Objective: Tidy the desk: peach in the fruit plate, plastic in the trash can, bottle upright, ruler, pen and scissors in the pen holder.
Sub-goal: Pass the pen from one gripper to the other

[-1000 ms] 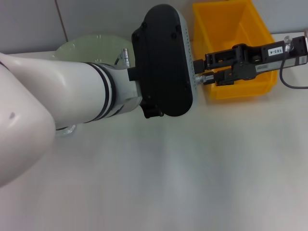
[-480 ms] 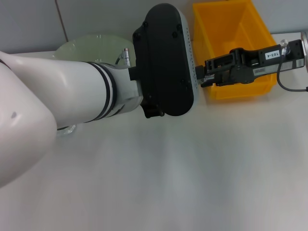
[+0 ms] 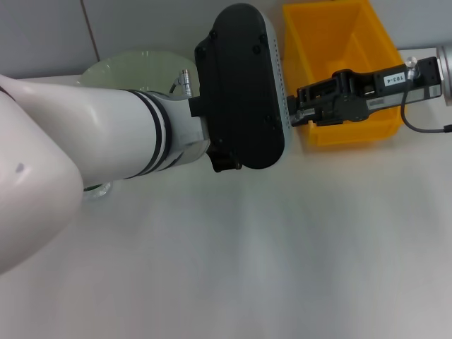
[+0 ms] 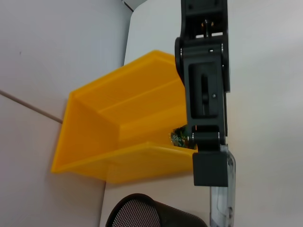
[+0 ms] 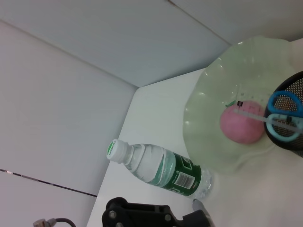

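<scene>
**Right arm edges left over the trash can's front wall**

Since a second ago, the right gripper (image 3: 300, 113) has moved a little left, toward the left arm, and its body now lies tilted across the front wall of the yellow trash can (image 3: 330, 32), which serves as my landmark. Its black fingers stand part open at that wall's near-left corner; from here I cannot tell whether they pinch anything. The left wrist view shows something small and dark green just inside the trash can's wall beside those fingers, too small to name.

Left of the trash can, the left arm's big black wrist housing (image 3: 244, 88) blocks much of the desk; I cannot tell how the left gripper's fingers stand. Beyond it lies the pale green fruit plate (image 3: 134, 67), farther left of the trash can. In the right wrist view the pink peach (image 5: 241, 125) rests in the plate, the black mesh pen holder (image 5: 293, 116) stands touching the plate's edge with blue-handled scissors (image 5: 284, 111) in it, and the bottle (image 5: 158, 168) leans just beside the plate, cap on.
</scene>
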Controlling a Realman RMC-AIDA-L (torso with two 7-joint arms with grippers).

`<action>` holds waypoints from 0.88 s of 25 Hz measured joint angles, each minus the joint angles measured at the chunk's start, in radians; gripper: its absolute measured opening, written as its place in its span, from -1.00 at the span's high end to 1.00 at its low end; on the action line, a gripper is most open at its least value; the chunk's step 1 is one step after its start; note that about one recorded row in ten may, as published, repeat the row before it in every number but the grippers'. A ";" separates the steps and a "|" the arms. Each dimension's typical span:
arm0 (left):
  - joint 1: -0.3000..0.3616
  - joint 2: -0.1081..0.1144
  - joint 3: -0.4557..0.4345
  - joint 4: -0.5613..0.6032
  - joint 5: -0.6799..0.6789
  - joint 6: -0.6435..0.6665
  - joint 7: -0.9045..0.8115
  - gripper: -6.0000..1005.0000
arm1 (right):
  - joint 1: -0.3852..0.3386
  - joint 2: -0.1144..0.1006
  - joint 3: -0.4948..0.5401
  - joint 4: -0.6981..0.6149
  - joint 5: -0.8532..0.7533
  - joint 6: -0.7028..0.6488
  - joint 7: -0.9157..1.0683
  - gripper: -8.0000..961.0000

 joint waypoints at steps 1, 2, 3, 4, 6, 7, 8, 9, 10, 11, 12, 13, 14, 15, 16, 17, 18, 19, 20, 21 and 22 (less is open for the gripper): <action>0.000 0.000 -0.001 0.000 0.000 0.000 0.000 0.64 | 0.002 0.000 0.000 0.002 0.000 0.001 0.000 -0.03; -0.001 0.000 -0.002 0.000 0.000 -0.001 -0.001 0.63 | 0.002 0.000 -0.001 0.002 0.000 0.004 -0.001 -0.02; -0.001 0.000 -0.003 0.000 0.000 -0.001 -0.002 0.63 | 0.002 0.000 -0.001 0.002 0.000 0.005 -0.001 -0.01; -0.002 0.000 -0.004 -0.002 0.000 -0.002 -0.003 0.63 | 0.002 0.000 -0.001 0.002 0.000 0.008 -0.001 0.01; -0.003 0.000 -0.005 -0.007 0.000 -0.002 -0.003 0.63 | 0.002 0.000 -0.002 0.002 0.000 0.011 -0.001 0.03; -0.003 0.000 -0.005 -0.009 0.000 -0.003 -0.003 0.63 | 0.002 0.000 -0.002 0.002 0.000 0.011 -0.001 0.05; -0.004 0.000 -0.006 -0.011 0.000 -0.003 -0.003 0.63 | 0.003 0.000 -0.002 0.002 0.000 0.011 -0.001 0.06; -0.005 0.000 -0.006 -0.013 0.000 -0.004 -0.003 0.63 | 0.003 0.001 -0.002 0.003 0.000 0.011 -0.001 0.07; -0.005 0.000 -0.006 -0.015 0.000 -0.004 -0.003 0.63 | 0.004 0.001 -0.002 0.003 0.000 0.011 -0.001 0.09; -0.005 0.000 -0.006 -0.016 0.000 -0.004 -0.003 0.63 | 0.004 0.002 -0.002 0.003 0.000 0.011 -0.001 0.10; -0.006 0.000 -0.006 -0.017 0.000 -0.005 -0.003 0.63 | 0.005 0.002 -0.002 0.003 0.000 0.011 -0.001 0.11; -0.006 0.000 -0.006 -0.018 0.000 -0.005 -0.003 0.63 | 0.005 0.002 -0.004 0.003 0.000 0.011 -0.001 0.12; -0.007 0.000 -0.006 -0.019 0.000 -0.005 -0.003 0.63 | 0.005 0.002 -0.008 0.002 0.000 0.011 -0.001 0.12; -0.008 0.000 -0.006 -0.020 0.000 -0.005 -0.004 0.63 | 0.006 0.002 -0.011 0.003 0.000 0.013 -0.001 0.12; -0.008 0.000 -0.006 -0.020 0.000 -0.005 -0.004 0.63 | 0.006 0.002 -0.014 0.003 0.000 0.015 -0.001 0.12; -0.008 0.000 -0.006 -0.021 0.000 -0.006 -0.005 0.63 | 0.007 0.002 -0.015 0.003 0.000 0.017 -0.001 0.13; -0.008 0.000 -0.006 -0.021 0.000 -0.007 -0.005 0.63 | 0.007 0.003 -0.016 0.003 0.000 0.018 -0.001 0.13; -0.008 0.000 -0.006 -0.021 0.000 -0.008 -0.006 0.63 | 0.007 0.003 -0.017 0.003 0.000 0.020 -0.001 0.13; -0.008 0.000 -0.007 -0.021 0.000 -0.008 -0.006 0.62 | 0.007 0.003 -0.021 0.003 0.000 0.021 -0.001 0.14; -0.008 0.000 -0.009 -0.021 0.000 -0.009 -0.006 0.62 | 0.007 0.003 -0.023 0.003 0.000 0.021 0.000 0.18; -0.008 0.000 -0.011 -0.021 0.000 -0.009 -0.007 0.62 | 0.007 0.003 -0.025 0.002 0.000 0.021 0.000 0.22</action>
